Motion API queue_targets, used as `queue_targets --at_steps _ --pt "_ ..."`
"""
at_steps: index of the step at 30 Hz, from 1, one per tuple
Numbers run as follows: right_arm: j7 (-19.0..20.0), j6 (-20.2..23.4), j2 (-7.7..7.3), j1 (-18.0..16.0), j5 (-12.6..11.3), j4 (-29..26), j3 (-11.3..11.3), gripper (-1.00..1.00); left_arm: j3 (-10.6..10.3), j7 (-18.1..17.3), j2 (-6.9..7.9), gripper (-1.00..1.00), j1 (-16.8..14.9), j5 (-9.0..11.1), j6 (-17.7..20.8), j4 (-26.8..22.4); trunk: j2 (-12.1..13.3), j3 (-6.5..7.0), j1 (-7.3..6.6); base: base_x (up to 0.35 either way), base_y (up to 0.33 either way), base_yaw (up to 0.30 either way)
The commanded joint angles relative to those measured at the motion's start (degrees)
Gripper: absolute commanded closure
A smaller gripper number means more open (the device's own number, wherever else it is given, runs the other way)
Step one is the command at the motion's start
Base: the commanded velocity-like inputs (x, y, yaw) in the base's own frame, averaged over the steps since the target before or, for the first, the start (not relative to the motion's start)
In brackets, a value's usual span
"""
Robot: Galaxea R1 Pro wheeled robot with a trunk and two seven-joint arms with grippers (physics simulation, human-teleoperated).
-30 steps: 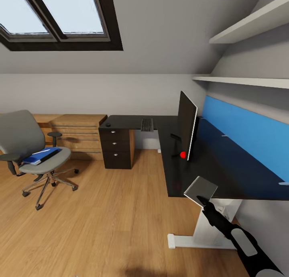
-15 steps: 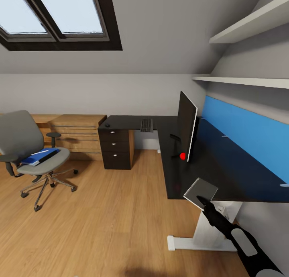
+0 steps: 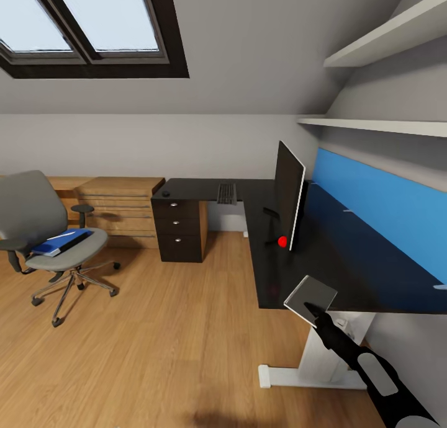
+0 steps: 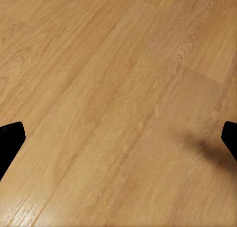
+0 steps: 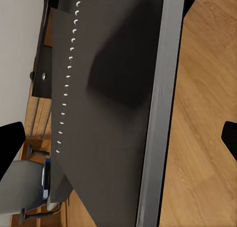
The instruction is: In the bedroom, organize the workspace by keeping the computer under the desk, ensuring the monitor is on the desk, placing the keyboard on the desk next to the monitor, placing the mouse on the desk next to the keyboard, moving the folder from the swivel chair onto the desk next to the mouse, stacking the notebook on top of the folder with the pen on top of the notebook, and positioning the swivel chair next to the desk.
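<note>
Folder waits on the swivel chair, far left of my right gripper, which is open over a grey slab; monitor and keyboard already sit on the tabletop.

Probably attic home office: skylight, desk.

1. L-shaped black counter with blue back panel, white pedestal leg and black drawers with silver knobs.
2. Monitor upright on the counter, thin black screen seen edge-on, red dot at lower corner.
3. Keyboard flat on the counter's far wing, beyond the monitor.
4. Grey swivel chair on the floor, well apart from the counter.
5. Blue folder lies flat on the chair seat.
</note>
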Motion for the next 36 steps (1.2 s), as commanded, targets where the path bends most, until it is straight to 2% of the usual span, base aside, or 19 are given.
queue_targets --at_steps 1,8,9,31,36 --pt "0.07 0.49 0.02 -0.04 -0.38 0.02 -0.19 -1.0 0.09 -0.08 -0.03 -1.0 -0.03 0.39 -0.17 0.01 -0.03 -0.06 0.0 0.002 -0.001 0.0" --pt "0.01 0.49 0.02 -0.04 -0.33 0.07 -0.19 -1.0 0.09 -0.08 -0.02 -1.0 -0.03 0.39 -0.17 0.01 -0.03 -0.06 0.0 0.0 0.0 0.0" --pt "0.01 0.49 0.02 -0.04 -0.32 0.08 -0.19 1.0 0.09 -0.08 -0.02 -1.0 -0.03 0.39 -0.17 0.01 -0.03 -0.06 0.0 0.0 0.0 0.0" --pt "0.15 0.49 0.02 -0.04 -0.3 0.09 -0.19 1.0 0.07 -0.08 -0.07 -1.0 -0.03 0.31 -0.17 0.01 -0.03 -0.06 0.0 0.0 0.0 0.0" --pt "0.16 0.49 0.02 -0.04 -0.3 0.09 -0.19 1.0 0.06 -0.08 -0.09 -1.0 -0.03 0.31 -0.17 0.01 1.98 0.84 -1.1 0.0 0.0 0.0"
